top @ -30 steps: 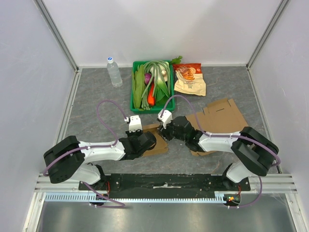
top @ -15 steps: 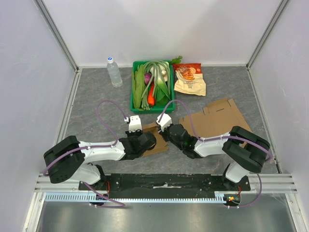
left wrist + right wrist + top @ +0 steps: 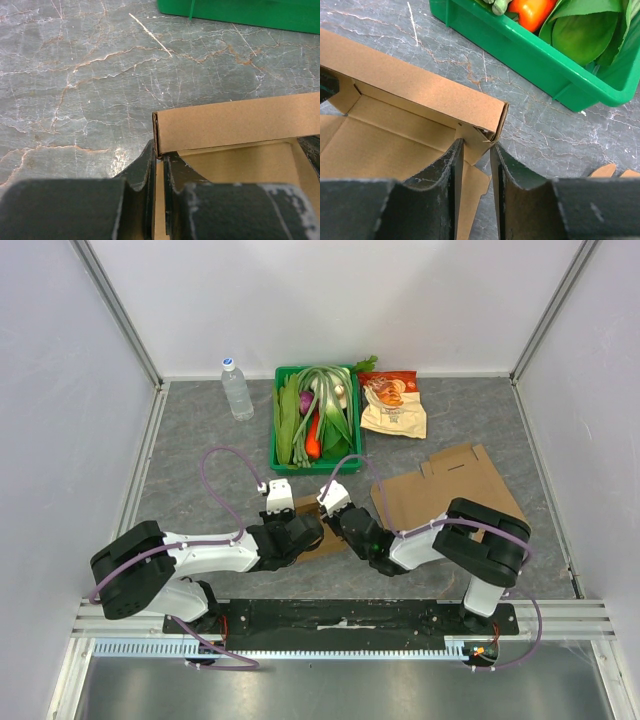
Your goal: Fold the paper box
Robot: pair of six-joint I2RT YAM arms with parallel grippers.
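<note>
Paper box (image 3: 235,125) wall pinched by left gripper (image 3: 159,165), right gripper (image 3: 476,150) closing on corner flap

White walls (image 3: 330,300) enclose a grey marbled table (image 3: 200,430).

A: What sits at the back of the table (image 3: 200,440)?

B: A green bin (image 3: 283,462) full of vegetables: long green leeks (image 3: 325,400), something orange like a carrot (image 3: 313,441), and a purple piece (image 3: 306,401) at its left side.

A: Anything beside it?

B: A clear water bottle (image 3: 236,389) with a blue cap stands upright to its left, apart from it. Just right of the bin lies a snack bag (image 3: 392,405), red on top and cream below.

A: And the surface?

B: Grey marble pattern with pale veins. White walls (image 3: 330,300) enclose it on three sides.
</note>
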